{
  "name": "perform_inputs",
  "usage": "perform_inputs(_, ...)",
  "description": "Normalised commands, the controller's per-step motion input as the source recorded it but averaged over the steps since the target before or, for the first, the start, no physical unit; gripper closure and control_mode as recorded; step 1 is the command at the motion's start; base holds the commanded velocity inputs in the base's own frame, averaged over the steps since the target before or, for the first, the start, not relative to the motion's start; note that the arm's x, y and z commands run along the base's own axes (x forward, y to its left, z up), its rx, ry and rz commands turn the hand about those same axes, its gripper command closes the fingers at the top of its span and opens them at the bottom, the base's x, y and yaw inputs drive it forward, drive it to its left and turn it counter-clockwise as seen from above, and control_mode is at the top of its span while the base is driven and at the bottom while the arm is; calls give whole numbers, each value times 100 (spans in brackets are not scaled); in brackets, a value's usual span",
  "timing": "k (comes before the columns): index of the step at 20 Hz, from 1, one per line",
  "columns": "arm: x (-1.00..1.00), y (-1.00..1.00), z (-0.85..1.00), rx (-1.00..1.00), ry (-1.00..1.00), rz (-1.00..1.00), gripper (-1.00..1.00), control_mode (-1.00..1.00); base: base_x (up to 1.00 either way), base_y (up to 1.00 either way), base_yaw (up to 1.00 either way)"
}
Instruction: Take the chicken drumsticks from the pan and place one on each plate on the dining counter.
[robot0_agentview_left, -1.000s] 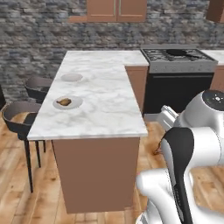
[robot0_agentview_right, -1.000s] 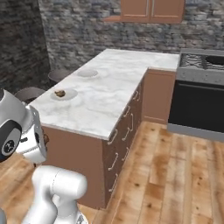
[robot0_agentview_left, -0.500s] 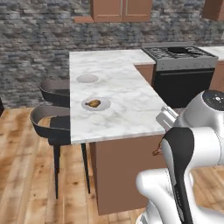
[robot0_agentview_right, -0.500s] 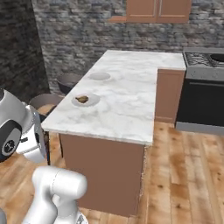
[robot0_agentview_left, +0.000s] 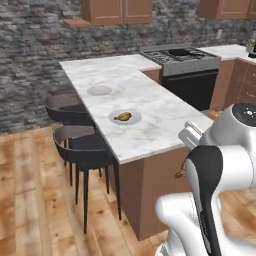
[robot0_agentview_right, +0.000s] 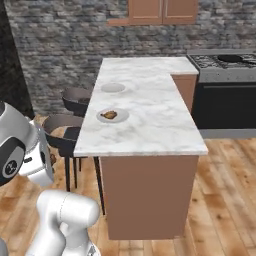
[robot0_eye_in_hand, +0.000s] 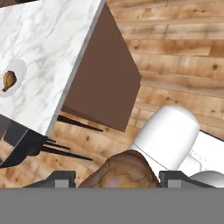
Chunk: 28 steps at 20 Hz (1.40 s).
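Swung around since 0.5 s ago, both base views now face the bench (robot0_agentview_right: 150, 125) end.
2 plates: near plate (robot0_agentview_left: 125, 117) bears 1 drumstick (robot0_agentview_left: 123, 117), far plate (robot0_agentview_left: 99, 90) bare; tool (robot0_eye_in_hand: 118, 177) pinches 1 second drumstick (robot0_eye_in_hand: 124, 173).

Before me a grey stone wall (robot0_agentview_right: 60, 45) carries wooden cabinets (robot0_agentview_right: 161, 11) over a black stove (robot0_agentview_right: 227, 90), plank floor (robot0_agentview_left: 30, 200), dark stools (robot0_agentview_left: 82, 147).

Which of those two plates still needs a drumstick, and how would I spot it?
Find the long white marble dining counter with dark stools along one side. Two pale round plates sit near that stool-side edge. The nearer plate holds a golden-brown drumstick; the one you want is the farther plate, toward the stone wall, which is bare.
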Motion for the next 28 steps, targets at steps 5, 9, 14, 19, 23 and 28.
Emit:
perform_inputs(5,0,0,0,0,0,0,100,100,21,100,-52)
perform_inputs(9,0,0,0,0,0,0,100,100,20,100,-48)
perform_inputs(14,0,0,0,0,0,0,100,100,6,100,-38)
perform_inputs(19,0,0,0,0,0,0,100,100,0,100,-33)
perform_inputs(23,0,0,0,0,0,0,100,100,14,100,-36)
perform_inputs(28,0,0,0,0,0,0,100,100,36,100,-39)
